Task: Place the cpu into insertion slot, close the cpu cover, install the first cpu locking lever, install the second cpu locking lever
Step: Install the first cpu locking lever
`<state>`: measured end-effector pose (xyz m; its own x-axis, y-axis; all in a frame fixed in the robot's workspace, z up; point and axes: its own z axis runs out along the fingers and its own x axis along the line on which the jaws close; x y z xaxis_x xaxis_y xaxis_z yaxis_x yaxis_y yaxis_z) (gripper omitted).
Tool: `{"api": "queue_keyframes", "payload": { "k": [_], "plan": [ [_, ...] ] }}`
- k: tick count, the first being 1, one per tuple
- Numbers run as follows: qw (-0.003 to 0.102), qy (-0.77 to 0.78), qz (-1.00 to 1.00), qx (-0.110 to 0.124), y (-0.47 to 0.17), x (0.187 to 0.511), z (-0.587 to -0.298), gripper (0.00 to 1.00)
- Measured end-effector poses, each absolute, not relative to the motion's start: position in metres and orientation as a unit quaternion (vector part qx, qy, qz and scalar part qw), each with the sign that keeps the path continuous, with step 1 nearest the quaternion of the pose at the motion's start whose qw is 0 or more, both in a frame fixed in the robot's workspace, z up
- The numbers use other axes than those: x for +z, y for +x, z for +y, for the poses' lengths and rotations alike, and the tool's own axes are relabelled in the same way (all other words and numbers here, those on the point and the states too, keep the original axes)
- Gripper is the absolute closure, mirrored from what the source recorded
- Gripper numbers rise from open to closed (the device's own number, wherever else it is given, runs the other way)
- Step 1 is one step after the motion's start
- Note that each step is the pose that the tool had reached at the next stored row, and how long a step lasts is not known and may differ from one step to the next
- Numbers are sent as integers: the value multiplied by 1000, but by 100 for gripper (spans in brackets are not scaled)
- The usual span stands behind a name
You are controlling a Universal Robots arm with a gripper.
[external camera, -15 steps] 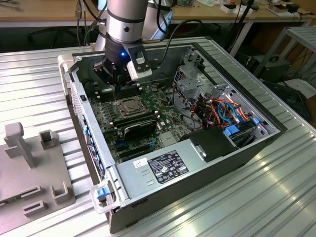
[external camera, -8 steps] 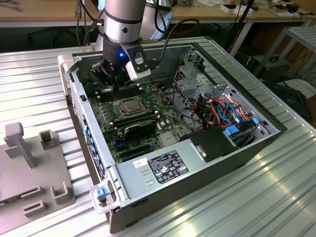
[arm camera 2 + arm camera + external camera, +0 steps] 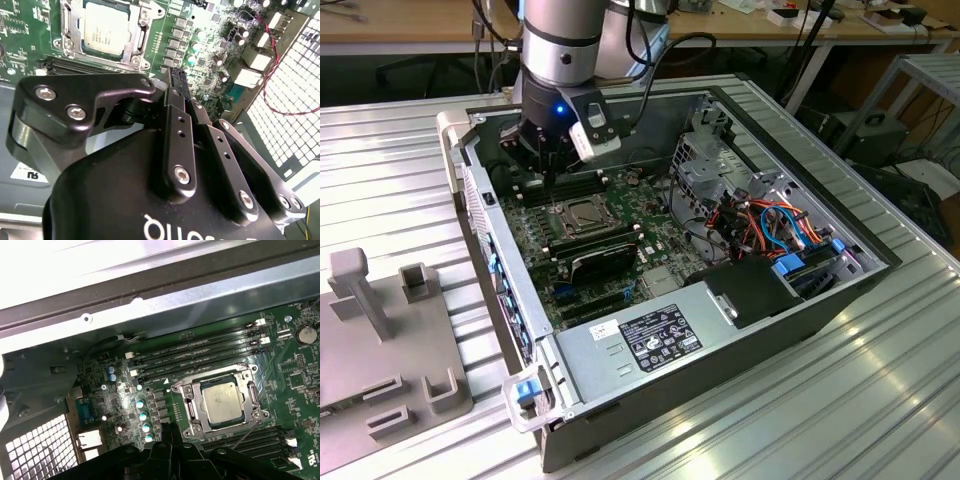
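Hovering with its fingers drawn together and empty beside the socket [image 3: 220, 402], the claw [image 3: 175, 80] could scrape nearby board parts, since the chip [image 3: 106, 27] sits seated under what looks like its closed cover [image 3: 192, 410].

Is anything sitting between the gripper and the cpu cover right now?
Nothing visible does. The gripper hangs over bare motherboard just beside the insertion slot, where the cpu already lies framed by the cpu cover. The memory slots lie on the socket's other sides.
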<state>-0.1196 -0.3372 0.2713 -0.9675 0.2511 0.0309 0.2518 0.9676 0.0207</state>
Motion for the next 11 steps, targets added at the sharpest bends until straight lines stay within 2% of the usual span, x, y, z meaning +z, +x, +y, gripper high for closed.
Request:
{"api": "queue_keyframes", "payload": {
  "k": [7, 11],
  "plan": [
    [14, -119, -993, -12, -126, 261, -313, 89],
    [11, -108, -994, -12, -125, 261, -311, 89]
  ]
}}
